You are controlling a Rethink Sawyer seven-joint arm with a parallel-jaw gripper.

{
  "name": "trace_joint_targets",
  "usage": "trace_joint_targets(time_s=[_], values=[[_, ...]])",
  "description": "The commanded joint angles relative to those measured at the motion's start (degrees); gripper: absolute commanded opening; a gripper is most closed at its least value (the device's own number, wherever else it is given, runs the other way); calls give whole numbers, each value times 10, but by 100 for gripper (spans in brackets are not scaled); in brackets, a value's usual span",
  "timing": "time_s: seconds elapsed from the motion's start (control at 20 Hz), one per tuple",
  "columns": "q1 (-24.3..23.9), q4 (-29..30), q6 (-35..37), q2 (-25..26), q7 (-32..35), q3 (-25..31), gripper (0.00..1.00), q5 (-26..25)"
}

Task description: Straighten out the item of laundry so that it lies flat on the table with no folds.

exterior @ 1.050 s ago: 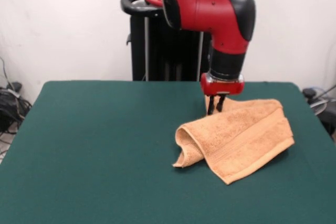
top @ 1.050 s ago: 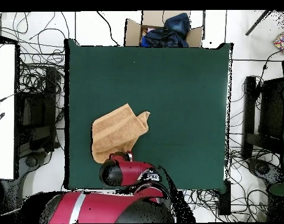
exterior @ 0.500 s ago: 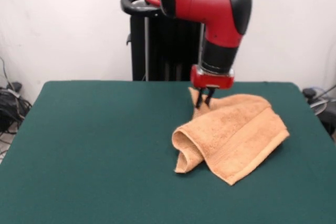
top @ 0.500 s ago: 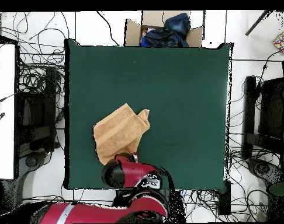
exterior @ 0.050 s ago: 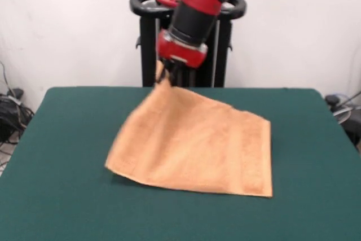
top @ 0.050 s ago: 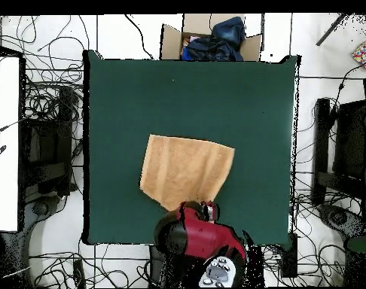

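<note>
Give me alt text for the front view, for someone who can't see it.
A red and black robot arm's gripper holds one corner of a peach towel lifted, with the rest spread open and sloping down onto a dark green table. A black pedestal stands behind the table against a white wall.

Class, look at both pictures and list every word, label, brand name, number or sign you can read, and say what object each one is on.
None can be read.
Towel: plain cloth, no tag or print showing.
Table: bare green top, no markings.
Gripper and the red arm above it: no lettering visible.
Cardboard box beyond the table in the overhead view: nothing legible.
</note>
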Motion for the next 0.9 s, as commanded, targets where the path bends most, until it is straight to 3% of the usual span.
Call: trace_joint_targets(time_s=[0.05,0.5,0.9], values=[[-11,-58,-13,19,67,-34,0,-16],[-108,-104,-103,108,64,59,0,-52],[-120,-109,-117,117,69,65,0,-66]])
